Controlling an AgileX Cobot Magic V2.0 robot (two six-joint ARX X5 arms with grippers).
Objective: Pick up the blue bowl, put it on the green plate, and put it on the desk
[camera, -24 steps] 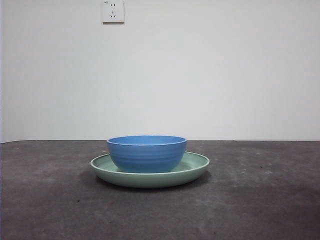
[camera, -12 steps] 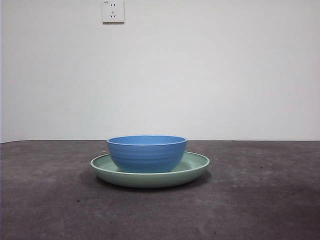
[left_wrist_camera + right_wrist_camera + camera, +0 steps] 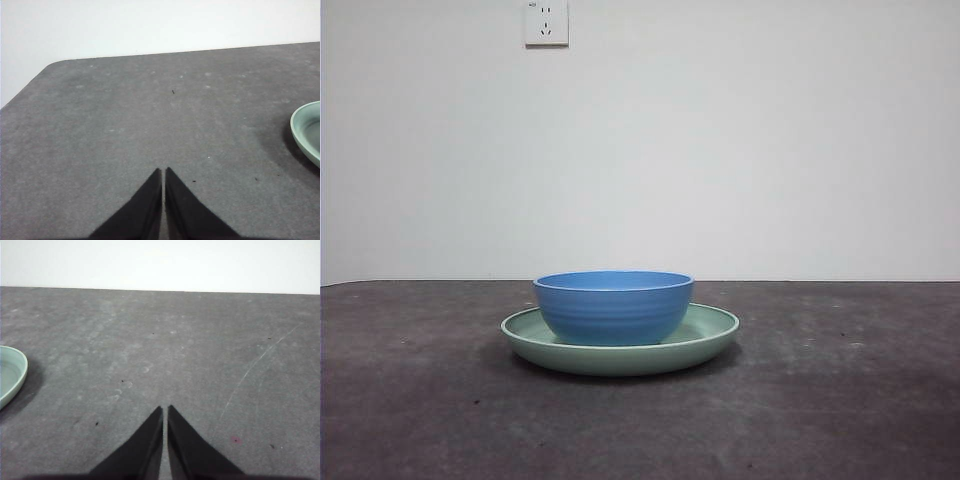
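The blue bowl [image 3: 613, 305] sits upright inside the green plate [image 3: 705, 340], which rests on the desk [image 3: 420, 400] at the middle of the front view. No arm shows in that view. My left gripper [image 3: 163, 172] is shut over bare desk, with an edge of the green plate [image 3: 306, 131] off to one side. My right gripper [image 3: 165, 410] is also shut over bare desk, and a rim of the green plate [image 3: 12, 372] shows at the picture's side. Neither gripper touches anything.
A white wall stands behind the desk, with a power socket [image 3: 546, 22] high on it. The desk's rounded corner [image 3: 47, 67] shows in the left wrist view. A long pale scratch [image 3: 255, 365] marks the surface in the right wrist view.
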